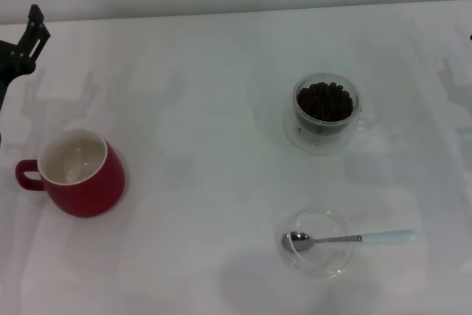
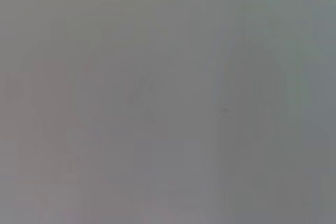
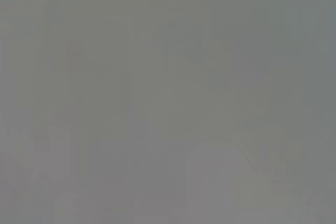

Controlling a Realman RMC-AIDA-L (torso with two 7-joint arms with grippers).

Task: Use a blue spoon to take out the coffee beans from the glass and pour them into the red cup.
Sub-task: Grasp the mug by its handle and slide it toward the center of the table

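In the head view, the blue spoon (image 1: 346,239) lies with its metal bowl in a shallow clear glass dish (image 1: 318,243) at the front right, and its pale blue handle points right. The glass (image 1: 322,113) stands behind it at mid right, filled with a heap of coffee beans (image 1: 324,101). The red cup (image 1: 78,173) stands at the left, white inside, with its handle to the left. My left gripper (image 1: 31,35) is parked at the far left edge, behind the red cup. My right gripper is out of view. Both wrist views show only a blank grey surface.
The white table (image 1: 199,108) spreads across the whole view, with its far edge against a pale wall at the top. A tiny dark sliver (image 1: 470,36) shows at the right edge.
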